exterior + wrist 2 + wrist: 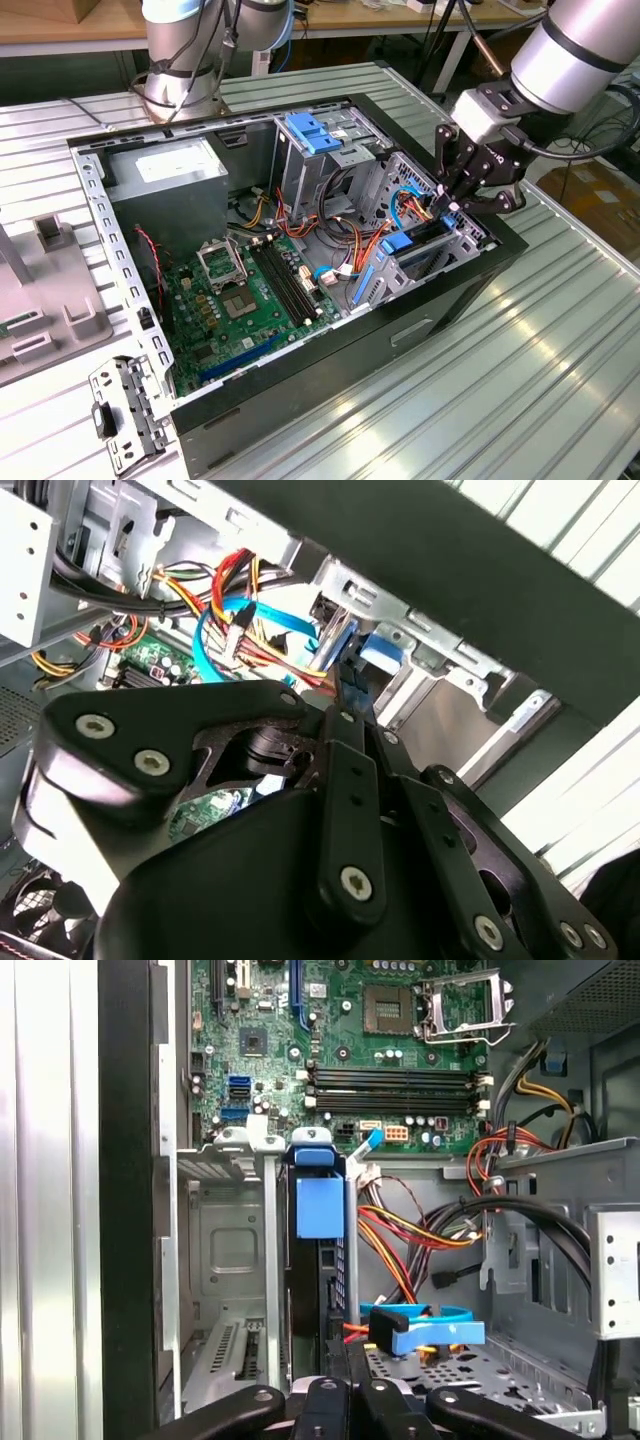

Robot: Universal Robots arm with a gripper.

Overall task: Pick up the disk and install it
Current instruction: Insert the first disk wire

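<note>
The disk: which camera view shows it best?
The first wrist view: the disk stands edge-on in its bay, blue rail on top. In the exterior view it is small, under the gripper. In the second wrist view, just its blue rail end shows.

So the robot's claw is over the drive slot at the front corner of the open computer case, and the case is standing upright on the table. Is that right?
Not quite. The computer case is lying on its side on the table, open side up, as the exterior view shows: you look straight down on the green circuit board. The rest holds: the gripper is over the drive slot at the front corner.
</note>
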